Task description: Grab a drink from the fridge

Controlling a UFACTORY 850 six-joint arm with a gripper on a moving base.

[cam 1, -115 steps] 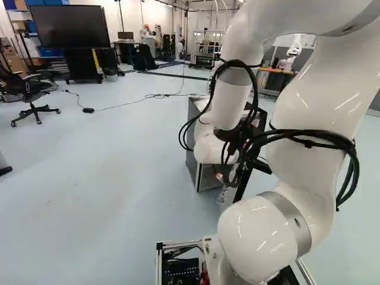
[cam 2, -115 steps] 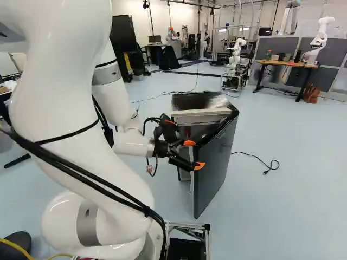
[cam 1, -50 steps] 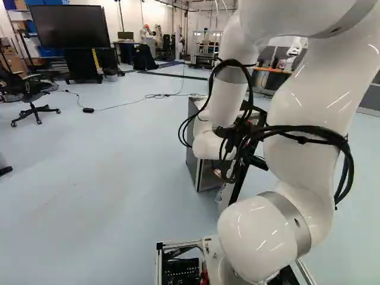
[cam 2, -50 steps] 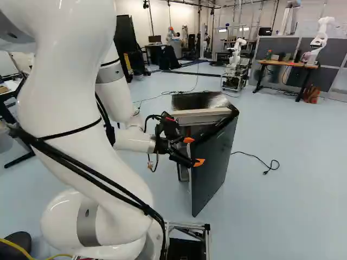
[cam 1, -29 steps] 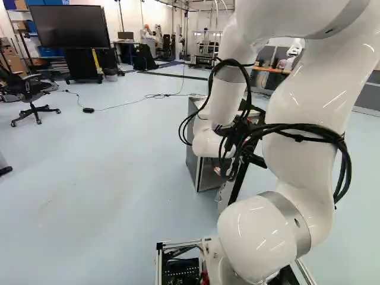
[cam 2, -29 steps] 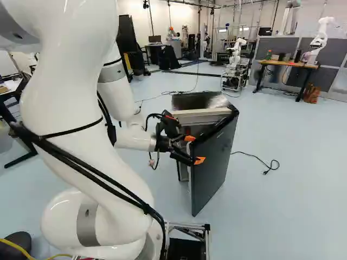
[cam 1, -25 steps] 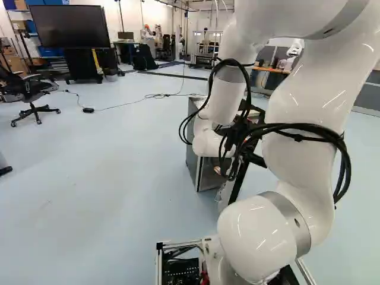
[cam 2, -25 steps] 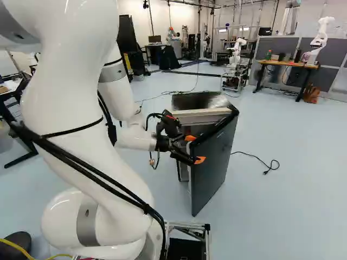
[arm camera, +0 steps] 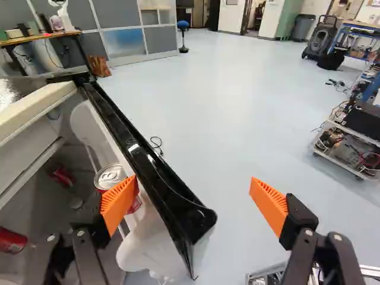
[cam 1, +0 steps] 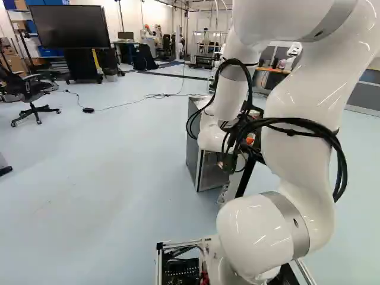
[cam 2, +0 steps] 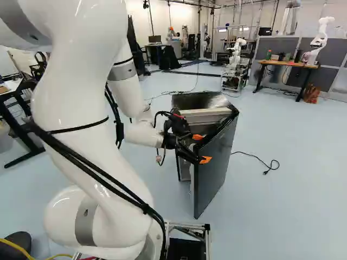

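White arm point(cam 2: 76, 108), one: reaching to the fridge door from its near side.
Hand point(cam 2: 202, 148), black, two fingers with orange pads: spread wide at the fridge door's top edge, one finger on the inner side, one on the outer; grips nothing.
Fridge door point(cam 2: 214, 168), one, dark outside with glossy black top edge: standing ajar.
Drink can point(arm camera: 111, 175), red with silver lid: upright against the fridge door's inner side, just beside the inner finger's pad; whether they touch cannot be told.
Fridge point(cam 2: 190, 101), one: behind the fridge door.
Further red cans point(arm camera: 12, 240), two: in the fridge, inward of the fridge door.
Black cable point(cam 2: 266, 172), one: on the floor, outward of the fridge door.
Worktop point(cam 2: 284, 64), wooden: well beyond the fridge door, bearing another robot point(cam 2: 319, 42), white.
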